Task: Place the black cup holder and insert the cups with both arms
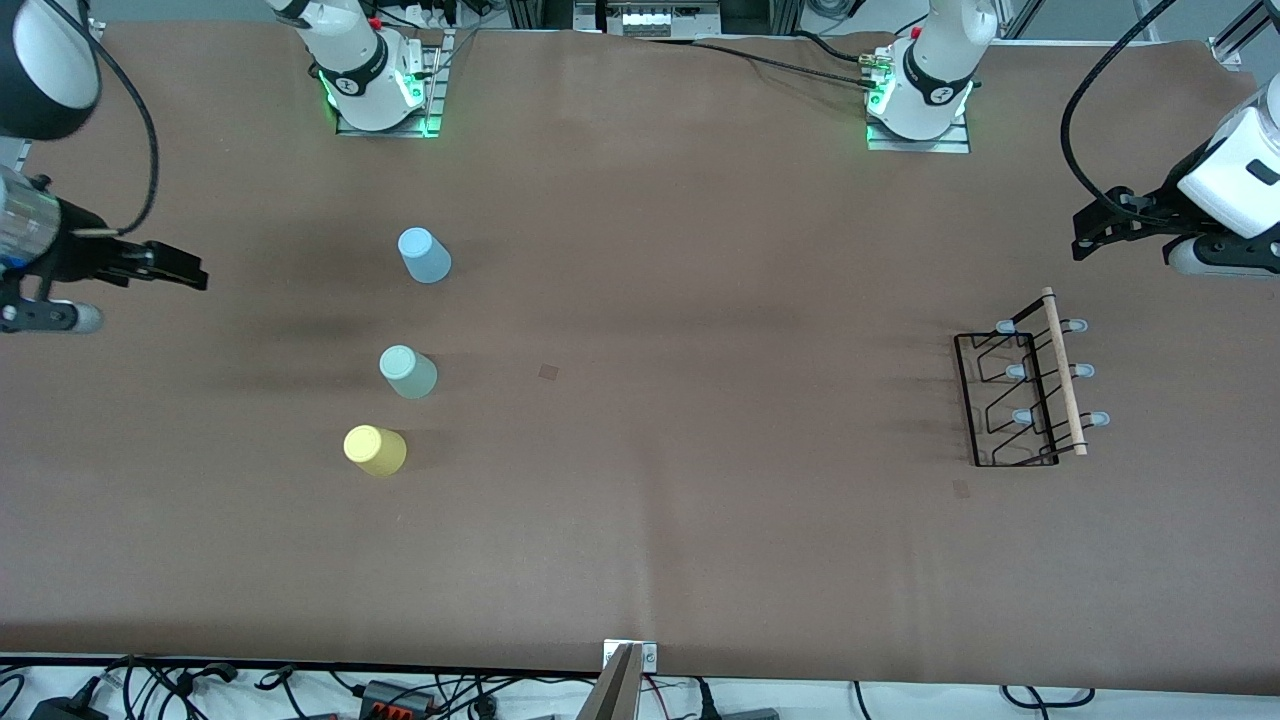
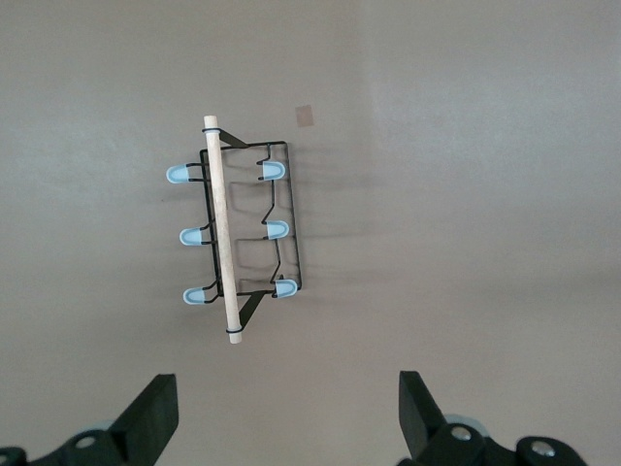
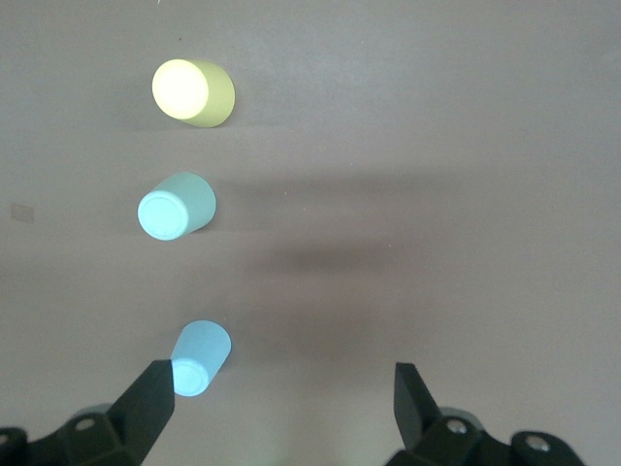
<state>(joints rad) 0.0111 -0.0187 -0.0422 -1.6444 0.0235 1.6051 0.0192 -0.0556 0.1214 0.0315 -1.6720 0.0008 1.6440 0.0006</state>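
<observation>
Overhead, the front view shows the black cup holder (image 1: 1030,390) lying toward the left arm's end of the table, with the light blue cup (image 1: 424,255), mint green cup (image 1: 407,372) and yellow cup (image 1: 375,450) upside down in a row toward the right arm's end, the yellow nearest the camera. From the left wrist, the left gripper (image 2: 286,413) hangs with jaws spread wide above bare table beside the holder. From the right wrist, the right gripper (image 3: 281,408) hovers likewise released, near the light blue cup.
</observation>
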